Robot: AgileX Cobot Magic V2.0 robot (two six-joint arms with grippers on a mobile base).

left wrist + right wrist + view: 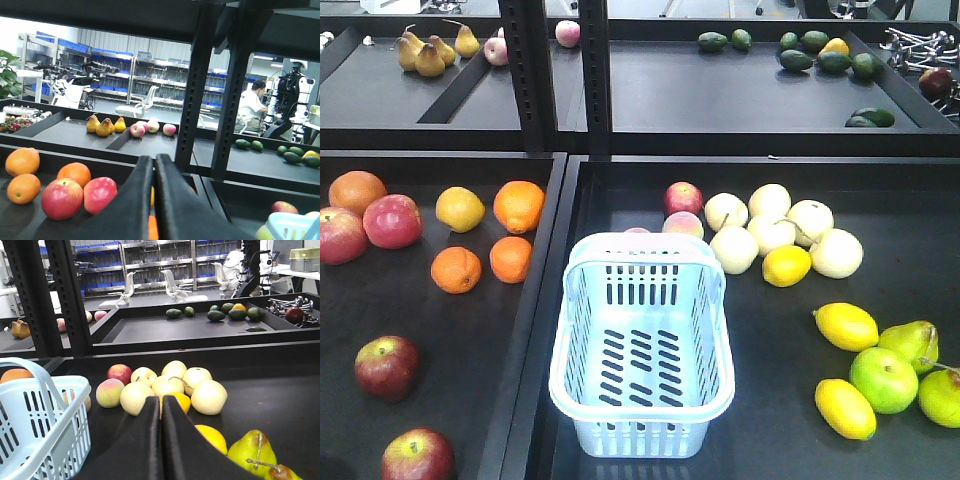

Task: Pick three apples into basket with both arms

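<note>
The pale blue basket (582, 300) stands empty at the left of the right-hand tray; the right wrist view has its side (30, 420) at far left and the left wrist view its corner (290, 225). Two dark red apples (387, 367) (417, 457) lie in the left tray's near corner. Another red apple (684, 197) (120, 373) sits just behind the basket. No arm shows in the front view. My left gripper (154, 161) is shut on nothing, above the left tray. My right gripper (161, 400) is shut and empty, right of the basket and facing the pale fruit.
Two pink-red apples (392, 220) (62, 198) and oranges (518, 205) fill the left tray's far part. Pale round fruit (770, 232), lemons (845, 325) and green pears (883, 378) lie right of the basket. A raised divider (535, 300) separates the trays; black uprights (595, 70) stand behind.
</note>
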